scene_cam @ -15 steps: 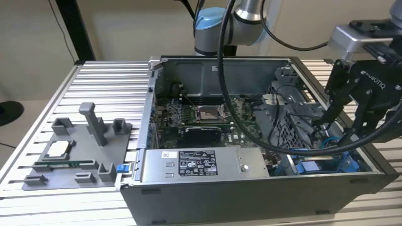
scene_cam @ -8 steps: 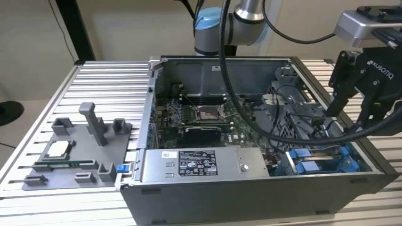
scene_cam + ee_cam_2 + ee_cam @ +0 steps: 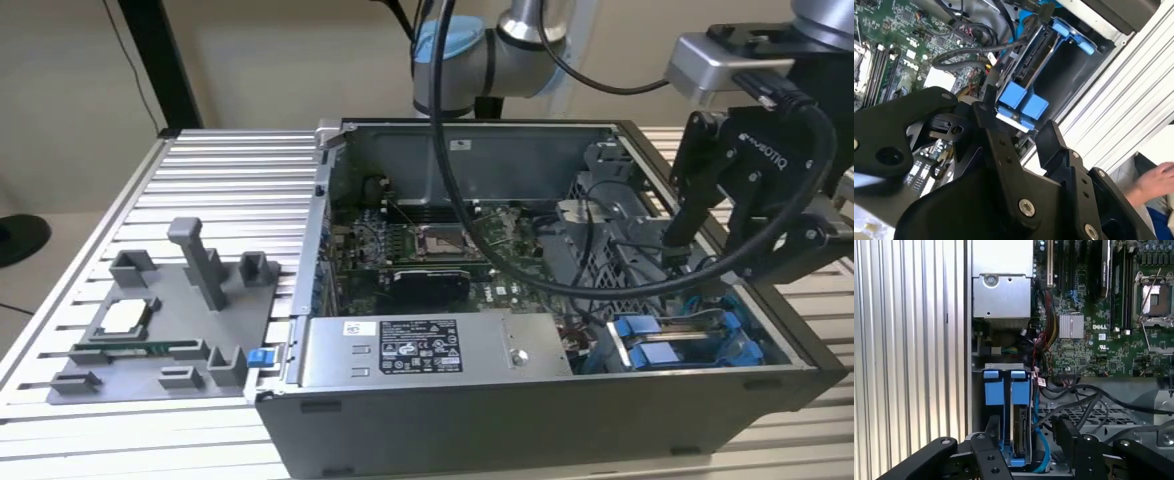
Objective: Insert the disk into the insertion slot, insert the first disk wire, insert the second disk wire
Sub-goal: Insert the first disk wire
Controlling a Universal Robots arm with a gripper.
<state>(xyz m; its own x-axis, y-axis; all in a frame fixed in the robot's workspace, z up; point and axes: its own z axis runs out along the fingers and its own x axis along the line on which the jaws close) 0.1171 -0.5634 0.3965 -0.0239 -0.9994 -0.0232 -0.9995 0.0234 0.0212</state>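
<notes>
The disk (image 3: 1019, 427) stands edge-on in its blue carrier inside the insertion slot (image 3: 1072, 67), at the case's corner on the exterior view's right. The carrier's blue tabs (image 3: 1022, 101) face up towards me. My gripper (image 3: 1027, 432) hangs open just above the disk, one black finger (image 3: 993, 429) on each side of the carrier, and neither visibly presses on it. In the exterior view the gripper (image 3: 703, 262) sits low over the blue carrier (image 3: 650, 343). A thin blue wire (image 3: 1040, 442) and black cables (image 3: 1079, 402) run beside the disk.
The open computer case (image 3: 534, 400) lies on a ribbed aluminium table (image 3: 227, 170). It holds a green motherboard (image 3: 1094, 340) and a grey power-supply box (image 3: 420, 350). A grey fixture plate (image 3: 160, 320) lies on the exterior view's left. A person's hand (image 3: 1155, 180) is beyond the table edge.
</notes>
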